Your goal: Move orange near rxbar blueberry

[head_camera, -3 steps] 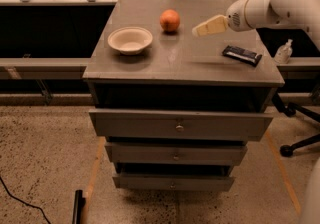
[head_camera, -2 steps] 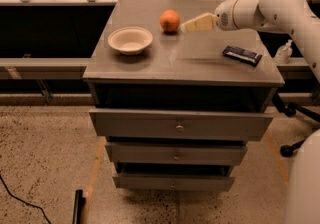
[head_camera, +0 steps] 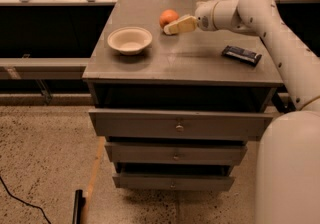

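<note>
The orange sits on the grey cabinet top, toward the back middle. The rxbar blueberry, a flat dark bar, lies on the right side of the top, well apart from the orange. My gripper reaches in from the right on the white arm. Its pale fingertips are right at the orange's front right side. I cannot tell whether they touch it.
A white bowl stands on the left part of the top, left of the orange. The cabinet has drawers below. A railing and a wooden bench run behind. The arm's body fills the lower right.
The gripper has moved left across the top, from midway between bar and orange to right beside the orange. The orange, bar and bowl have not moved.
</note>
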Robot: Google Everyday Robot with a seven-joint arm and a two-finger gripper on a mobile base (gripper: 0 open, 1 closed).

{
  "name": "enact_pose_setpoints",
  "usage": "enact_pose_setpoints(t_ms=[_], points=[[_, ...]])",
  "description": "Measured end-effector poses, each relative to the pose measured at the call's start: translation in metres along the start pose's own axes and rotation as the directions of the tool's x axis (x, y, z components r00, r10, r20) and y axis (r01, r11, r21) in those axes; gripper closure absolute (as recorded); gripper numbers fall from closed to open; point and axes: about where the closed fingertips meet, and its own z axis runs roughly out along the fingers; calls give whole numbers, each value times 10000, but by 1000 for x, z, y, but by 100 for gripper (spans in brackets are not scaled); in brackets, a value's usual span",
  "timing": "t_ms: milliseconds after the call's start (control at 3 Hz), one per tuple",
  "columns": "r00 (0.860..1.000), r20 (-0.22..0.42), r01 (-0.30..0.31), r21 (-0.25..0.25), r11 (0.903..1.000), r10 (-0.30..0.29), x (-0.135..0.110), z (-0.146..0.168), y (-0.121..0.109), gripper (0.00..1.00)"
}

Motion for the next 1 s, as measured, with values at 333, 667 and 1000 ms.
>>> enact_pose_setpoints(t_ms=[333,667,1000], points=[[9996,-58,291,325,9990,-289,0,24,-12,0],[9995,-108,300,655,9974,-294,0,45,-27,0],[9994,-280,218,710,9972,-198,6,65,-32,1]])
